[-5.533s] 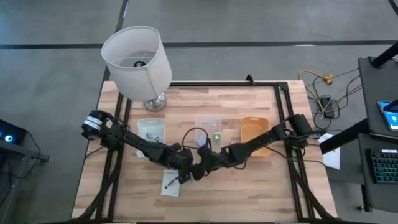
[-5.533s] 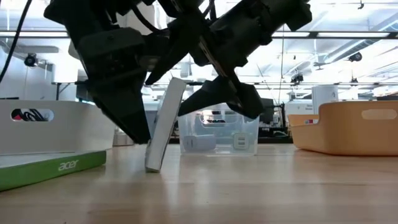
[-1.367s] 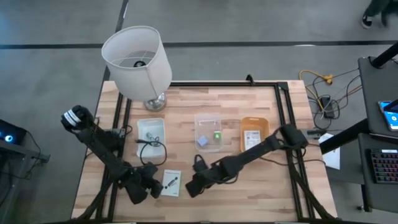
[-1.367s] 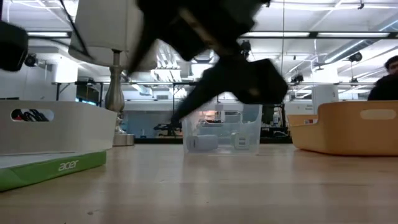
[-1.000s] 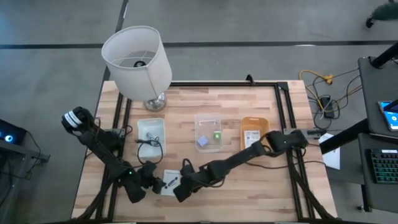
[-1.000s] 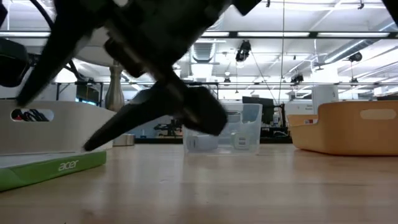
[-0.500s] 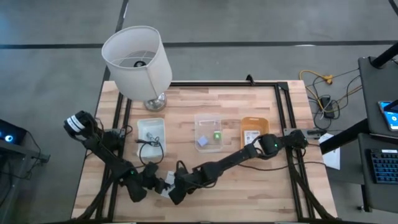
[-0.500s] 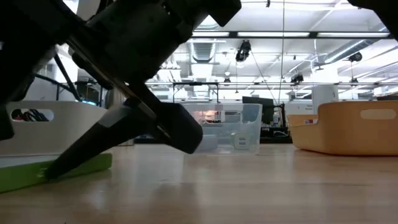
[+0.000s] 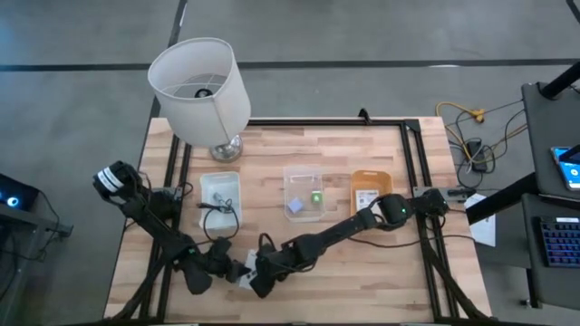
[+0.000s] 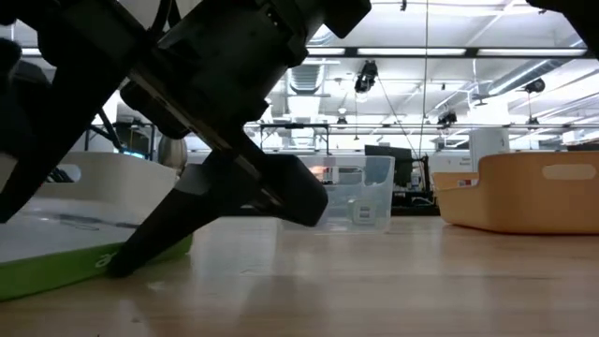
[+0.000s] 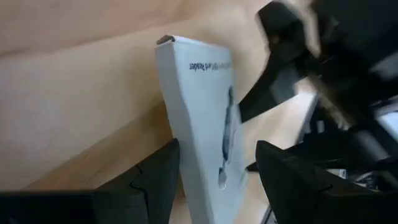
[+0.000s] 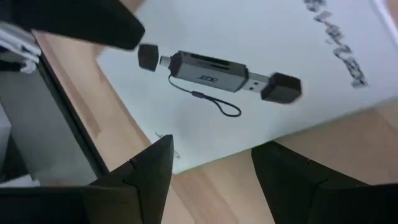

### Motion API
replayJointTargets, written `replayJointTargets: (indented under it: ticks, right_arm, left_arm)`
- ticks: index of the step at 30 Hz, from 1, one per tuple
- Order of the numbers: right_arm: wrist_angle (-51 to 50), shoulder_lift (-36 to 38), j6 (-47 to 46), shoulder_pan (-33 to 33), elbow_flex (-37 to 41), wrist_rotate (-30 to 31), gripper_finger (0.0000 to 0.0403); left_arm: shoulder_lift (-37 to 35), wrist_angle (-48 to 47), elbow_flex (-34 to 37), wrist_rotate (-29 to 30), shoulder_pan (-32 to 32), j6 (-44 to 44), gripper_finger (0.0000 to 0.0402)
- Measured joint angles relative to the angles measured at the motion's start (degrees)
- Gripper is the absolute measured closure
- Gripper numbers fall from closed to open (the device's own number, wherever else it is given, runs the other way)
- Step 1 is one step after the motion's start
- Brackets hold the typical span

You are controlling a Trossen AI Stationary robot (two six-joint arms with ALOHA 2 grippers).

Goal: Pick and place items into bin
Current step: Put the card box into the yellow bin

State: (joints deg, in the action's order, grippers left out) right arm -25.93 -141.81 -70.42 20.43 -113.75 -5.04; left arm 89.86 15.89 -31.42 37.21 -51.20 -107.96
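Observation:
A flat white packet (image 9: pixel 243 270) with a dark pen-like print (image 12: pixel 217 67) and a green side (image 10: pixel 65 267) lies tipped near the table's front left. My left gripper (image 9: pixel 220 263) is open at its left, and the packet (image 11: pixel 205 118) runs between its two fingers. My right gripper (image 9: pixel 261 276) is open at its right, and its fingers straddle a packet corner (image 12: pixel 181 169). Another packet (image 9: pixel 368 196) lies in the orange bin (image 9: pixel 370 177). A green piece (image 9: pixel 316 196) and a blue-grey piece (image 9: pixel 295 206) sit in the clear bin (image 9: pixel 305 172). A thin black cable (image 9: pixel 217 214) lies at the white bin (image 9: pixel 220 186). My left gripper has one finger (image 11: pixel 158 180) behind the packet's plain back and the other (image 11: pixel 292 180) off its printed face, coming level from the table's left; whether either touches cannot be told. My right gripper slants down from the right; one finger (image 10: pixel 159 239) lies against the packet's green side, hiding the contact.
A big white lampshade (image 9: pixel 199 77) on a metal base stands at the far left corner. The three bins stand in a row across the table's middle. Bare wood lies to the right along the near edge (image 9: pixel 362 281). Black frame rails run along both table sides.
My right gripper has gone toward the table's left and near edge, down to the packet. My left gripper has edged left and toward the near edge, up to the packet. The packet has tipped, so its white face now shows above its green side in the low view.

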Motion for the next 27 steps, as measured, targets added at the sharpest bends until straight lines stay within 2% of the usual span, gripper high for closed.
replayJointTargets:
  ticks: [7, 15, 22, 27]
  right_arm:
    - [-1.1, 0.1, 1.9, 0.1, 0.0, -1.7, 0.0195]
    - [-0.6, 0.0, 5.2, -0.3, -0.1, 0.5, 0.0195]
    - [-1.4, 0.4, 5.2, -0.2, -0.2, 0.2, 0.0195]
    - [-2.7, 1.2, 6.6, 0.0, -0.1, 3.9, 0.0195]
  left_arm:
    - [-0.9, 6.2, -0.7, 5.2, 0.5, 6.1, 0.0206]
    - [-0.9, 13.5, -0.7, 4.5, 2.9, 14.0, 0.0206]
    - [-0.9, 10.2, -0.6, 2.3, 3.3, 14.3, 0.0206]
    - [-0.1, 10.6, -0.5, 1.0, 3.4, 14.1, 0.0206]
